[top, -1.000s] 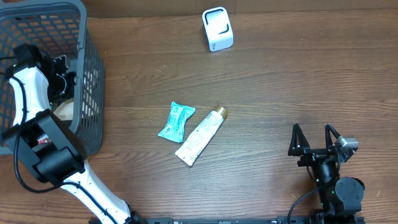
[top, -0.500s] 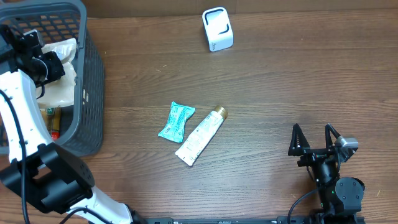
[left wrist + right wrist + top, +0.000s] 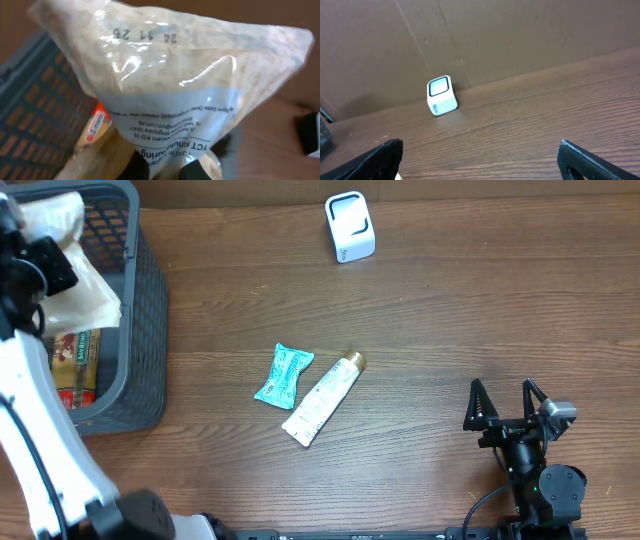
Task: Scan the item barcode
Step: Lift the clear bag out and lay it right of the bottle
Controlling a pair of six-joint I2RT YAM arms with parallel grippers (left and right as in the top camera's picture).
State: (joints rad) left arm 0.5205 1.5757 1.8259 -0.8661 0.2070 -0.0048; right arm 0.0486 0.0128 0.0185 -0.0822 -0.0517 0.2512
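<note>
**mo:** Since a second ago the left arm has swung up and out of the basket (image 3: 150, 330). It's taken the clear bag (image 3: 72, 275) with it, and the bag now hangs over the basket's left half. Nothing else has budged.

**kat:** So it's the pick-up step, basically done. The left gripper (image 3: 165, 169) is pinched tight on the bag's middle, and the wrist view shows the film bunched between the fingers (image 3: 141, 169).

**mo:** Yep. The right gripper (image 3: 501, 390) is parked at the near right with its jaws spread wide and nothing in them. The teal packet (image 3: 284, 373) and the tube (image 3: 322, 397) lie mid-table, touching or nearly so.

**kat:** Next move, by the looks of it, is carrying the bag across to the scanner (image 3: 350, 227) at the far edge, well apart from it right now. The arm would also need to turn the barcode side toward the scanner's window.

**mo:** That's the catch. The left wrist view shows a printed date and some label text on the bag, but no barcode on that face. Overhead it's just a pale crinkly blob.

**kat:** Overhead does give the whole route, though. The right wrist view catches the scanner (image 3: 441, 95) front-on with its window showing, which the top-down view hardly shows.
</note>
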